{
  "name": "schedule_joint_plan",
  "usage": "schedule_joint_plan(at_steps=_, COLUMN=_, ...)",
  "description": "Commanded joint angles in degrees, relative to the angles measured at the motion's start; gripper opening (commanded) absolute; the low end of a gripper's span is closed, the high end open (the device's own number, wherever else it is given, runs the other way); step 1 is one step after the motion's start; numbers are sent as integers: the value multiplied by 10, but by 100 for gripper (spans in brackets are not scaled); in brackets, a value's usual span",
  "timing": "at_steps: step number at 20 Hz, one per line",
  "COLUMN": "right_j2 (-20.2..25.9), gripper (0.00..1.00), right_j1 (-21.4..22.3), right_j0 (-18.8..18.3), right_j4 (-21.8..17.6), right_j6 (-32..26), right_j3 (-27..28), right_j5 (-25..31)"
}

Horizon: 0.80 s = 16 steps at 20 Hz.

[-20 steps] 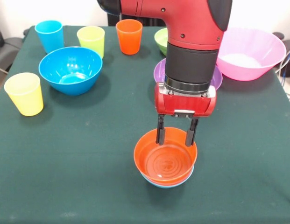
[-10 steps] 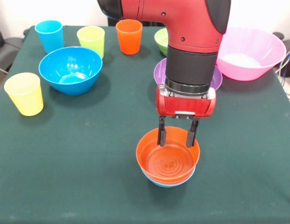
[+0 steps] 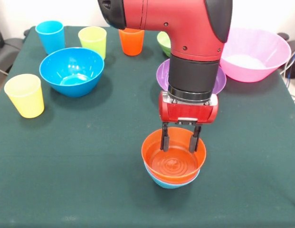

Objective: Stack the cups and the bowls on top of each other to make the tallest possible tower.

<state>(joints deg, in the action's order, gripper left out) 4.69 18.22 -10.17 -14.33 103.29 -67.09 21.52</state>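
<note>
The tower is an orange bowl (image 3: 173, 166) nested in a light-blue bowl (image 3: 168, 183) at the front middle of the table. My gripper (image 3: 180, 147) hangs straight down over it, open, with both fingers (image 3: 165, 138) spread inside the orange bowl near its far rim. Behind the arm sits the purple bowl (image 3: 162, 73), mostly hidden, and a green bowl (image 3: 163, 42) peeks out beyond it. The large pink bowl (image 3: 256, 52) stands at the right. On the left are the deep blue bowl (image 3: 71, 71) and the blue (image 3: 50, 35), lime green (image 3: 92, 40), orange (image 3: 132, 43) and yellow (image 3: 24, 95) cups.
The dark green tablecloth (image 3: 90, 166) covers the whole table. The red and black arm comes down over the middle and hides part of the back row. A dark chair shows past the left edge.
The gripper has shifted slightly right and toward the front, and the orange and light-blue bowls have moved right with it. More of the light-blue bowl shows under the orange one.
</note>
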Motion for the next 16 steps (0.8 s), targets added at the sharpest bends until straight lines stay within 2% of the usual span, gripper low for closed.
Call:
schedule_joint_plan(at_steps=1, right_j2=46, gripper=100, right_j1=24, right_j0=-5, right_j4=-18, right_j6=-37, right_j3=-34, right_j5=66)
schedule_joint_plan(at_steps=16, right_j2=63, gripper=100, right_j1=74, right_j0=-13, right_j4=-8, right_j6=-62, right_j3=-40, right_j5=130)
